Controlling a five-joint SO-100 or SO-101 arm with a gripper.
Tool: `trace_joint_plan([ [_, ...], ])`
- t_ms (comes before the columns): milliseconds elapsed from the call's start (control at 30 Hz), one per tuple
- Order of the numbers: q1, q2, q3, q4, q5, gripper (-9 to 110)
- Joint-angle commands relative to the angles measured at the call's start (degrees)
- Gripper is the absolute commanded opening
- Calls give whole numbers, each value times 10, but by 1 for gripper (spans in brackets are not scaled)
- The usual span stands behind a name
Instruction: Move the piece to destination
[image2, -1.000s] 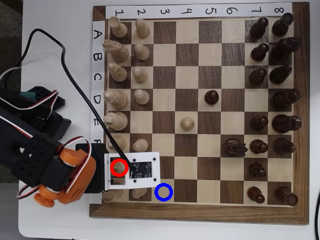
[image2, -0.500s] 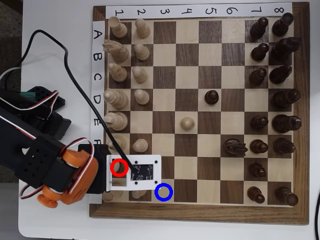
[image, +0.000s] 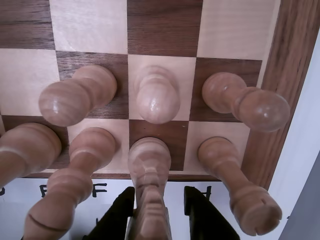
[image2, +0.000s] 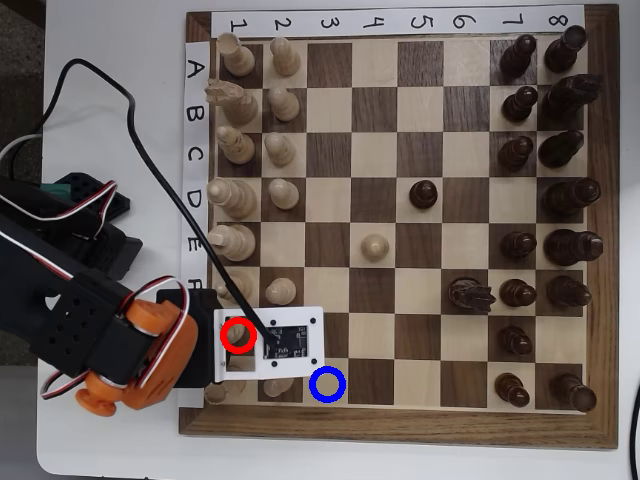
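Two black fingers (image: 117, 217) of my tool (image: 159, 212) stand open around the knight (image: 148, 170). I squeeze gently and straight, missing the pawn (image: 157, 97), then lift toward the blue ring (image2: 327, 385).

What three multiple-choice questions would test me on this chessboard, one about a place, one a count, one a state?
1. In the overhead view, which numbered column holds the blue-ringed square?
A. 3
B. 5
C. 8

2. How many dark pieces stand outside columns 7 and 8?
A. None
B. Two
C. Five

3. In the wrist view, how is the gripper?
A. Shut on a pawn
B. Open, with a finger on either side of the pale knight
C. Out of view

Answers:
1. A, the ring lies straight down the column labelled 3.
2. B, only the dark pawn and the dark knight stand out there.
3. B, a gap shows between the knight and the right-hand finger.
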Motion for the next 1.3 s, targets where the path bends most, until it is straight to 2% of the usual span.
trace_joint_plan([
  [0, 1, 0, -26, -2, -4, 13],
  [700, 4, 18, -45, 54, -5, 18],
  [1267, 1, 40, -36, 80, 1, 13],
])
